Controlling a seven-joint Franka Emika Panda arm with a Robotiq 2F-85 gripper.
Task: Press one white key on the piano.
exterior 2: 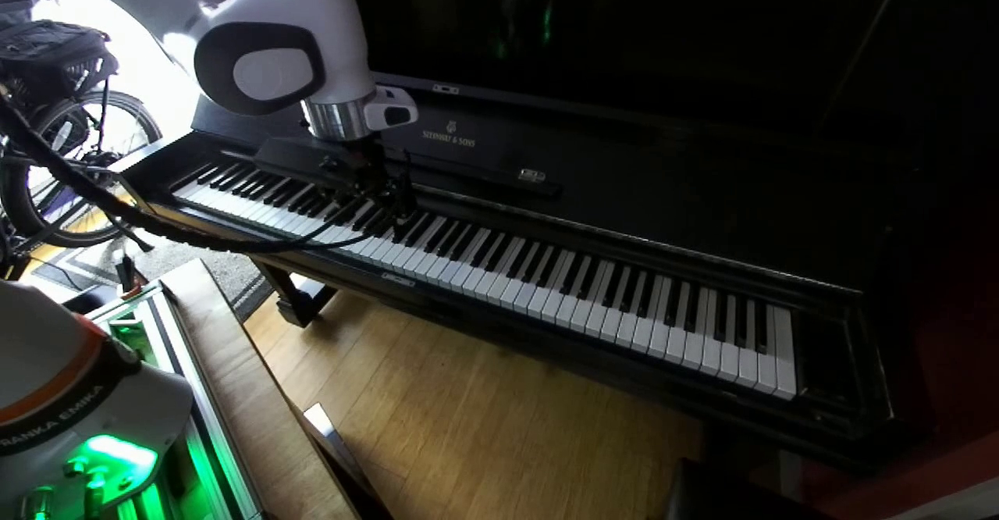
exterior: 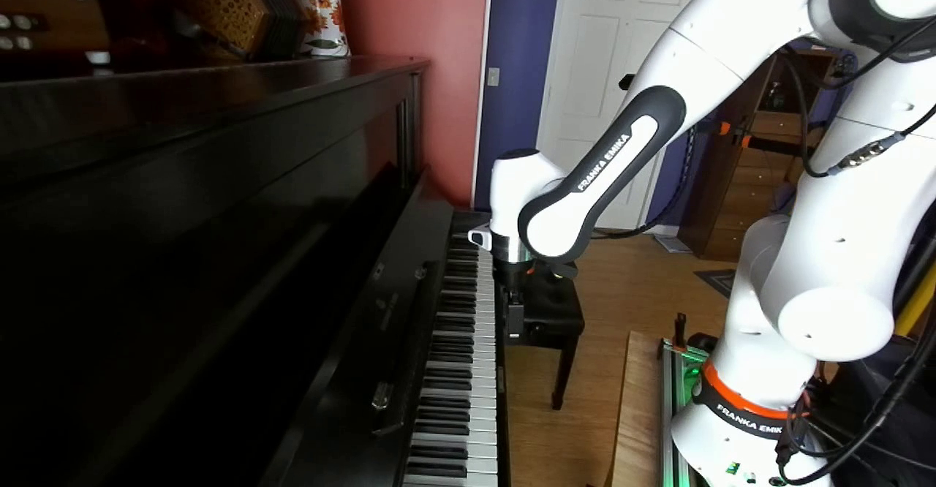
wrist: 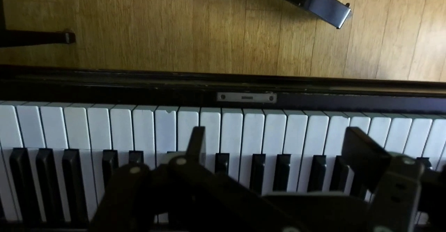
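The black upright piano (exterior: 219, 158) shows in both exterior views, also here (exterior 2: 663, 215), with its long row of white and black keys. The white keys (exterior 2: 519, 293) are uncovered and also show in the wrist view (wrist: 253, 131). My gripper (wrist: 275, 134) is wide open and empty, with its fingers apart above the keys. Several white keys show between the fingers. In an exterior view the gripper (exterior 2: 382, 204) points down over the left-middle part of the keyboard; it also shows in an exterior view (exterior: 515, 315). I cannot tell whether a fingertip touches a key.
A black padded bench (exterior: 548, 304) stands close by the keyboard, behind the gripper. A wooden table edge (exterior: 632, 406) lies beside the robot base. A cable (exterior 2: 226, 243) hangs from the arm across the keyboard's front. A patterned cylinder (exterior: 322, 12) stands on top of the piano.
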